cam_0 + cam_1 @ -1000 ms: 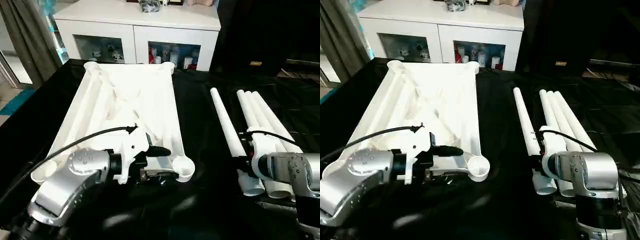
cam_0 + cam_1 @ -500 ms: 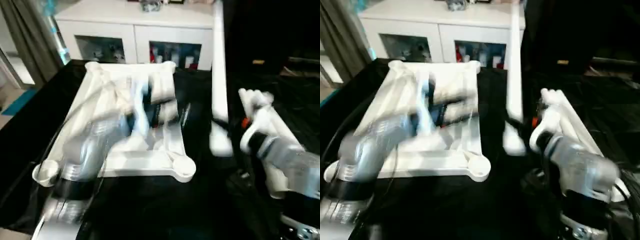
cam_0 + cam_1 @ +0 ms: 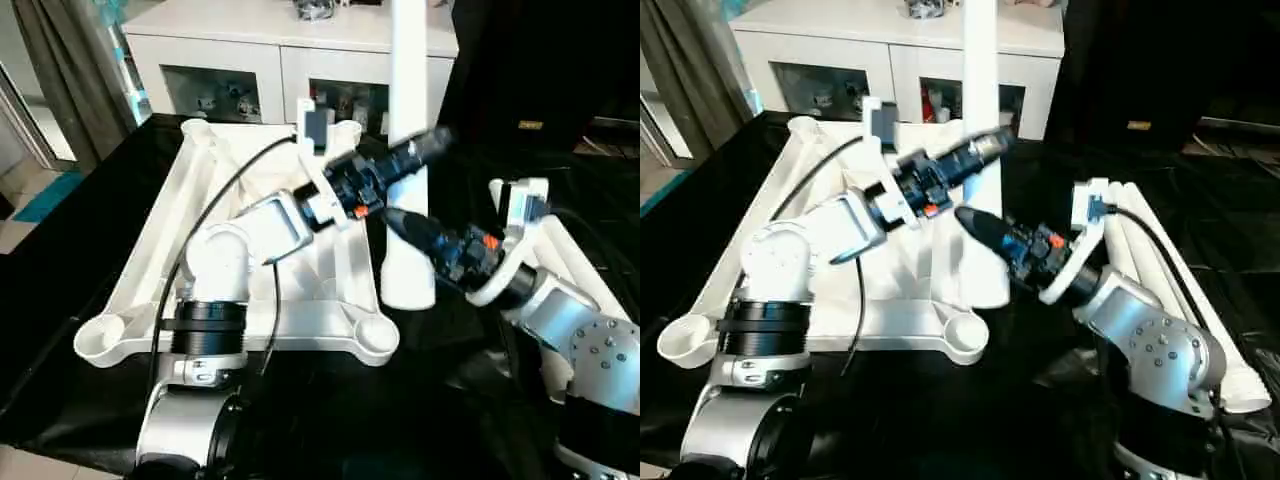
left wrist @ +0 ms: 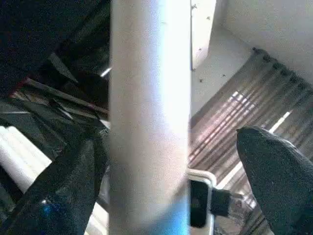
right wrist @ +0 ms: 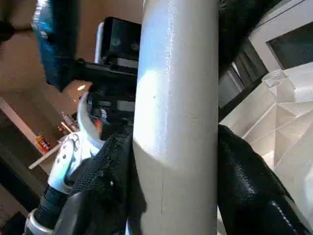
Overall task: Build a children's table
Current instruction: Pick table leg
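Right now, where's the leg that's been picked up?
The lifted leg stands upright at centre of the head views, beside the tabletop's right edge, with the right pincer gripping it low and the left pincer reaching to it higher up.

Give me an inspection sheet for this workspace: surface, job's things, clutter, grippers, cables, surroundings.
Surface: large black-sheeted table carrying all the parts.
Job's things: white tabletop lies ribbed side up with round corner sockets; one leg is held upright beside the tabletop's right edge; spare legs lie to the right.
Clutter: nothing seen.
Grippers: right gripper is shut on the leg near its flared lower end; left gripper is open around the leg higher up, one finger touching, the other clear.
Cables: black cable loops along the left arm.
Surroundings: white cabinet with glass doors behind; curtain on the left.
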Robot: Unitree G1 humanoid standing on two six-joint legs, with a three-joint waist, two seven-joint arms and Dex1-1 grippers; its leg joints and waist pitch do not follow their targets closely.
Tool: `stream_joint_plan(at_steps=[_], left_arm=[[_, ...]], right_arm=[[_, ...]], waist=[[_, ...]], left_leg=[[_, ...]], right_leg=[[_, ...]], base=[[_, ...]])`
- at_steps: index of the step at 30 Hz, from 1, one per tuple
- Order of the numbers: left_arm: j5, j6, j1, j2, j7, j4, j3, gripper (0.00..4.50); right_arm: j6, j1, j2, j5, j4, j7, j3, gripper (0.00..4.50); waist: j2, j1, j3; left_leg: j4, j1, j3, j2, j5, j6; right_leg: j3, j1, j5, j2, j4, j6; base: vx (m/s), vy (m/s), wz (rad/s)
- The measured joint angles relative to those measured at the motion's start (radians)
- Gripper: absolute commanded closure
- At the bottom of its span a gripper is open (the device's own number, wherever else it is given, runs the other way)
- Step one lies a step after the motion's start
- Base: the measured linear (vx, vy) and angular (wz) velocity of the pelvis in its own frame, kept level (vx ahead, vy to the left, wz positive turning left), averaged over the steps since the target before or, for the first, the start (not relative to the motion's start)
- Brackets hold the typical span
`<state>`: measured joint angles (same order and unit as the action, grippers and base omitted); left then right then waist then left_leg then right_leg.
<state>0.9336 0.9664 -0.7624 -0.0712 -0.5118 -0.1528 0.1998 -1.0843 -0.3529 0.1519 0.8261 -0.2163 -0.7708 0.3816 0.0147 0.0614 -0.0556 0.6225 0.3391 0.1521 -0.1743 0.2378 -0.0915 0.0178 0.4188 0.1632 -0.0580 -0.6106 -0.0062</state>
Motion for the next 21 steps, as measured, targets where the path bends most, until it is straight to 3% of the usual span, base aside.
stream_joint_plan(at_steps=[5,6,10,13,15,17,21], left_arm=[[0.013,0.038,0.025,0.007,0.004,0.030,-0.009,0.00],[0.015,0.043,0.030,0.009,0.005,0.032,-0.010,0.29],[0.015,0.048,0.051,0.016,0.014,0.061,-0.015,0.41],[0.014,0.040,0.059,0.017,0.014,0.079,-0.022,0.79],[0.014,0.040,0.064,0.019,0.016,0.082,-0.020,0.79],[0.015,0.040,0.066,0.019,0.016,0.084,-0.020,1.13],[0.015,0.040,0.073,0.019,0.016,0.087,-0.015,1.28]], right_arm=[[0.004,0.013,0.019,0.009,0.000,-0.002,-0.031,2.61],[0.004,0.017,0.020,0.009,0.000,-0.002,-0.036,2.61],[0.003,0.020,0.019,0.019,0.000,-0.001,-0.050,2.61],[0.005,0.020,0.021,0.029,0.000,0.000,-0.055,2.61],[0.006,0.020,0.023,0.036,0.000,0.000,-0.061,2.61],[0.006,0.020,0.026,0.037,0.000,0.002,-0.065,2.61],[0.008,0.020,0.032,0.045,0.000,0.002,-0.073,2.62]], waist=[[0.000,0.000,0.000],[-0.001,0.000,0.000],[-0.001,0.000,-0.001],[-0.001,0.001,-0.001],[-0.001,0.000,-0.001],[-0.001,0.001,-0.001],[-0.001,0.000,-0.001]], left_leg=[[0.000,0.002,0.000,0.000,0.000,0.000],[0.000,0.002,-0.001,0.000,0.000,0.000],[0.000,0.004,-0.002,0.000,0.000,0.000],[0.000,0.007,-0.002,0.000,0.000,0.001],[0.000,0.008,-0.002,0.000,0.000,0.001],[0.000,0.009,-0.002,0.000,-0.001,0.002],[0.000,0.010,-0.002,0.000,-0.001,0.002]], right_leg=[[0.000,0.001,0.001,0.000,0.001,0.002],[0.000,0.001,0.001,0.000,0.001,0.002],[0.001,0.001,0.001,0.000,0.002,0.002],[0.001,0.002,0.002,0.000,0.002,0.003],[0.001,0.002,0.002,0.000,0.003,0.003],[0.001,0.002,0.002,0.000,0.003,0.003],[0.001,0.002,0.002,-0.001,0.004,0.003]], base=[[0.000,0.000,0.00],[0.000,0.000,0.00],[0.000,0.000,0.00],[0.000,0.000,0.00],[0.000,0.000,0.00],[0.000,0.000,0.00],[0.000,0.000,0.00]])
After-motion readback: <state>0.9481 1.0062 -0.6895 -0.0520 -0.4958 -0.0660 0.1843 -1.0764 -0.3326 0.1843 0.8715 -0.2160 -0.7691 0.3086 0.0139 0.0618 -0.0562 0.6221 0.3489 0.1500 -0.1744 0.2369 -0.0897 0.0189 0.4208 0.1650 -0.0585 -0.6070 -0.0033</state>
